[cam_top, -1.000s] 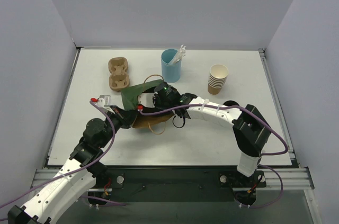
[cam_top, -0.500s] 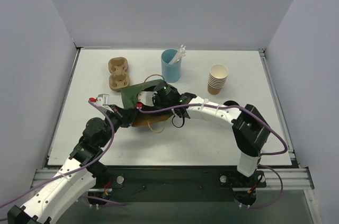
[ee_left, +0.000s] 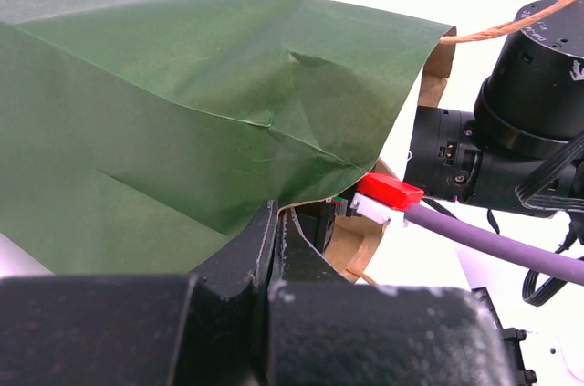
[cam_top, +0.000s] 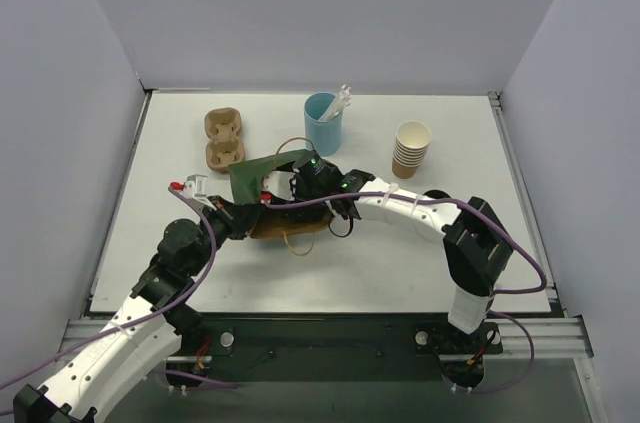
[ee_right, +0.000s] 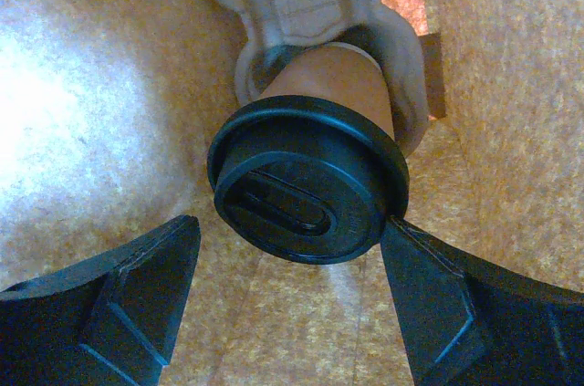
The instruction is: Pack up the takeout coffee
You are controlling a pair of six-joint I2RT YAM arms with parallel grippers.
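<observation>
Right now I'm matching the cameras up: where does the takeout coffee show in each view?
Top external: not visible.
Left wrist: not visible.
Right wrist: takeout coffee at centre, between the fingers of the right gripper.
Shared landmark: green bag, mid-table from above, upper left in left wrist, its brown inside surrounding the cup.

Coffee in carrier, w/in bag

Your white table carries several things. At the far left a brown moulded cup carrier lies flat on the top. Near the far middle stands a light-blue cup with white sticks in it. To its right, well apart, stands a stack of cream paper cups. Nearer you, left of centre, a green bag stands upright, its mouth facing up; much of it is hidden from overhead.
</observation>
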